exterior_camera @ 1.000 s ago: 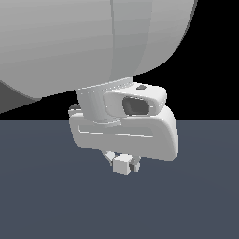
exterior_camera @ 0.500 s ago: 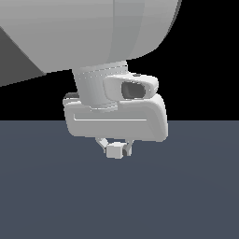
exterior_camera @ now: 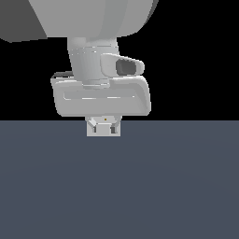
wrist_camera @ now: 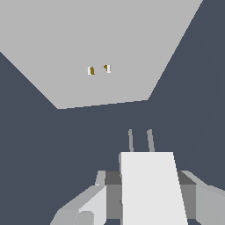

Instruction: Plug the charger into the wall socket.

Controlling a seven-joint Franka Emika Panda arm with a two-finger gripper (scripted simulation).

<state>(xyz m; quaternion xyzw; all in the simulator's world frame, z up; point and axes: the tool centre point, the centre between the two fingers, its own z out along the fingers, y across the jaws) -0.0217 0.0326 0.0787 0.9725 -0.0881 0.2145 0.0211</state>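
In the wrist view we see the charger [wrist_camera: 151, 186] as a pale block clamped between the two fingers [wrist_camera: 90, 206] of the gripper [wrist_camera: 149, 193]. The jaws are closed against its sides, one finger at the block's nine o'clock and the other at its three o'clock. Two thin grey prongs [wrist_camera: 140, 140] stick out of the charger's far face toward twelve o'clock.

Beyond the prongs, at roughly eleven o'clock from the charger, we see the wall socket [wrist_camera: 101, 48] as a large pale panel seen at a slant. Near its middle sit two small slots [wrist_camera: 99, 69] edged in orange and white. A band of dark slate counter [wrist_camera: 88, 132] separates the prong tips from the panel's nearest edge, so charger and socket are apart, not touching.

In the exterior view the arm's big grey body fills the twelve o'clock part of the picture, and the hand [exterior_camera: 100, 95] hangs below it. Under the hand, at six o'clock from it, we make out a small pale square with a tiny orange dot [exterior_camera: 105, 119] near its top edge. The two fingertips stand against this square. There we cannot tell the charger from the panel behind it. The dark counter [exterior_camera: 140, 186] spreads below, black background above.
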